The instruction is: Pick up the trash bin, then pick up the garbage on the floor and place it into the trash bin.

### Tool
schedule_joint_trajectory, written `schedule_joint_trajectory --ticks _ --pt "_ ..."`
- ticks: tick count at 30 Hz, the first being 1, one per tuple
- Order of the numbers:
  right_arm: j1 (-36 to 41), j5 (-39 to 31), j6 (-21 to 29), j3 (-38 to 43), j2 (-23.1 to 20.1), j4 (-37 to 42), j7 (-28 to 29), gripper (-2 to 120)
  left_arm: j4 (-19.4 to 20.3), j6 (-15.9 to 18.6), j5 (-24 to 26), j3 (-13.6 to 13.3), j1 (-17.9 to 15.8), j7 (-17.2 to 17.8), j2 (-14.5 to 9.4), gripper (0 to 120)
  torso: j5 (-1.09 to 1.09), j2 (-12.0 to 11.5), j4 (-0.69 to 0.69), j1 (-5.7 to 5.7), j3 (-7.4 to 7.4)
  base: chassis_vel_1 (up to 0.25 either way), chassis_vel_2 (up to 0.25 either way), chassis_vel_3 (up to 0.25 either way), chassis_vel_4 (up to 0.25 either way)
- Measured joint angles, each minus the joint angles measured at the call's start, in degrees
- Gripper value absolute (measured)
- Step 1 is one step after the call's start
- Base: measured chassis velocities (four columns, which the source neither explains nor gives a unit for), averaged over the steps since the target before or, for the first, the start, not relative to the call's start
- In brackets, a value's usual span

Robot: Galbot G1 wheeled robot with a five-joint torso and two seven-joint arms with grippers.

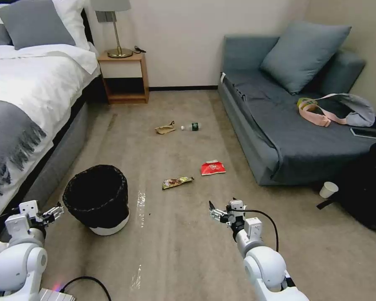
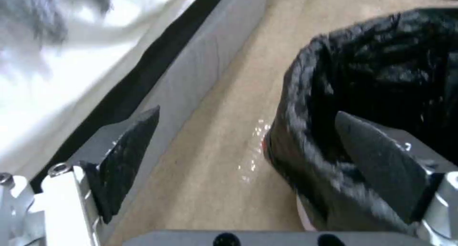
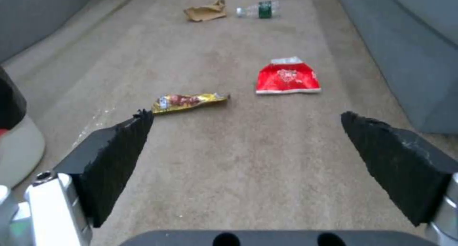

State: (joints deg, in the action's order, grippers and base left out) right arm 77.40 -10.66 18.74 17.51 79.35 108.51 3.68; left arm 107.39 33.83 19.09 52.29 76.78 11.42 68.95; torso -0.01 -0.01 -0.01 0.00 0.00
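Trash bin (image 1: 98, 200) stands on the carpet, lower left of frame, not yet lifted. Left gripper (image 1: 53, 212), jaws apart, sits beside its rim. Right gripper (image 1: 218, 212), jaws apart, holds nothing. Red snack packet (image 1: 213, 167), gold wrapper (image 1: 177, 182), paper bag (image 1: 165, 128) and bottle (image 1: 191, 126) remain mid-frame.

Trash bin (image 1: 97, 200) sits on the floor beside the bed (image 1: 25, 96) — wrapper (image 1: 176, 182) and packet (image 1: 212, 167) to its right, paper bag (image 1: 165, 128) and bottle (image 1: 191, 126) farther back, sofa (image 1: 280, 138) rightmost.
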Motion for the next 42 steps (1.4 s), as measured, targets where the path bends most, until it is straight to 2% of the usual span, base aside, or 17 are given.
schedule_joint_trajectory --ticks 3,8,19,28,36,42 --pt "0.0 0.0 -0.4 0.0 0.0 -0.6 -0.2 100 -1.3 -0.4 1.5 0.1 -1.9 -0.4 -1.4 99 0.01 0.0 0.00 0.00 0.00 0.000 0.000 0.000 0.000" --pt "0.0 0.1 -0.8 -0.1 0.1 -1.4 -0.3 100 -2.5 -0.5 3.0 0.0 -3.1 -0.4 -2.1 100 0.01 0.0 0.01 0.00 0.00 0.000 0.000 0.000 0.000" --pt "-1.1 0.4 -0.9 -0.9 0.9 -3.0 -0.3 100 -10.7 -0.3 2.8 -4.4 -9.8 -0.6 -3.9 100 0.01 0.0 0.01 0.00 0.00 0.000 0.000 0.000 0.000" --pt "-1.8 0.4 -1.0 -0.4 1.0 -4.3 -0.3 100 -16.0 0.0 1.4 -7.9 -14.4 -1.0 -3.8 100 0.01 0.0 0.01 0.00 0.00 0.000 0.000 0.000 0.000" --pt "-3.4 -0.2 -0.6 0.0 1.3 -5.0 -0.2 100 -25.0 -0.1 -1.0 -12.3 -20.2 -1.3 -3.0 100 0.02 0.0 0.01 0.00 0.00 0.000 0.000 0.000 0.000" --pt "-4.4 -0.3 -0.1 -0.3 1.9 -5.6 -0.1 100 -28.8 0.1 -2.4 -13.7 -22.1 -1.4 -2.4 100 0.01 0.0 0.00 0.00 0.00 0.000 0.000 0.000 0.000"
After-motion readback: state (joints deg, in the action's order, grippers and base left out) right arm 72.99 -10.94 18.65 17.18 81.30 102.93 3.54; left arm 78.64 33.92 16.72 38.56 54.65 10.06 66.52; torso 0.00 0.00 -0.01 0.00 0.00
